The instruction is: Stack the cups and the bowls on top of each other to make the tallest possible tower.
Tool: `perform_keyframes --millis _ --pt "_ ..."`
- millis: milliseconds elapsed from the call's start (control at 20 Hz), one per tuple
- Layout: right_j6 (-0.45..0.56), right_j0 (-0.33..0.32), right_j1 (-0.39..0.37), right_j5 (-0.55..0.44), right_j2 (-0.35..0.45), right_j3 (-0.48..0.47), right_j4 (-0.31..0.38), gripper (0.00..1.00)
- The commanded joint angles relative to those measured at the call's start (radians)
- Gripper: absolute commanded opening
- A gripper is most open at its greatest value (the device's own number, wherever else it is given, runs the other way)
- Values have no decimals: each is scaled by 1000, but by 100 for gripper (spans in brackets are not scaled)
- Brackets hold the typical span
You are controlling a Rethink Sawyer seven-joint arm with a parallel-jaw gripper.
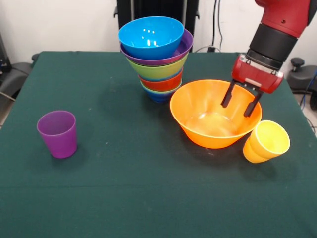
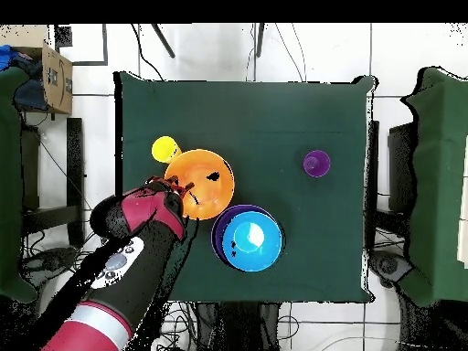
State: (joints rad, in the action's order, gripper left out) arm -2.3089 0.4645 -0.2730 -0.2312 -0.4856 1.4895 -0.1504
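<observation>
The dark green cloth-covered table carries every item inspected. The red and black robot arm enters from the upper right of the front view, and its gripper hangs with both black fingers spread apart and gripping nothing, their tips poised over the right-hand inner wall of the large glossy orange plastic bowl. Whether the fingertips touch that bowl's surface cannot be told. The orange bowl sits upright on the cloth directly beneath the gripper and is empty inside. To the left of the gripper in the front view, and farther back, stands the tower, a leaning pile of nested glossy plastic bowls: a large blue bowl on top, then a wide shallow purple bowl, a green bowl, a red-orange bowl, with a small dark blue bowl lowest. The tower stands just beside the orange bowl's left rim; contact cannot be confirmed. Below and just right of the gripper, the stepped yellow plastic tumbler lies tilted, its mouth turned up toward the camera, its side against the orange bowl's outer wall. Well apart from the gripper, far to its left near the front of the table, the translucent purple straight-sided tumbler stands upright, alone.
</observation>
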Motion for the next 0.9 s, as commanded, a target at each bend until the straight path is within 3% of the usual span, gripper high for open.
perform_keyframes --millis 50,450,600,900 --pt "-65 -1 21 16 76 -40 35 100" --pt "-62 0 -60 -103 61 -46 12 100" --pt "-101 42 -25 -108 44 -49 -5 100" --pt "-103 34 -24 -176 25 -93 -20 100"
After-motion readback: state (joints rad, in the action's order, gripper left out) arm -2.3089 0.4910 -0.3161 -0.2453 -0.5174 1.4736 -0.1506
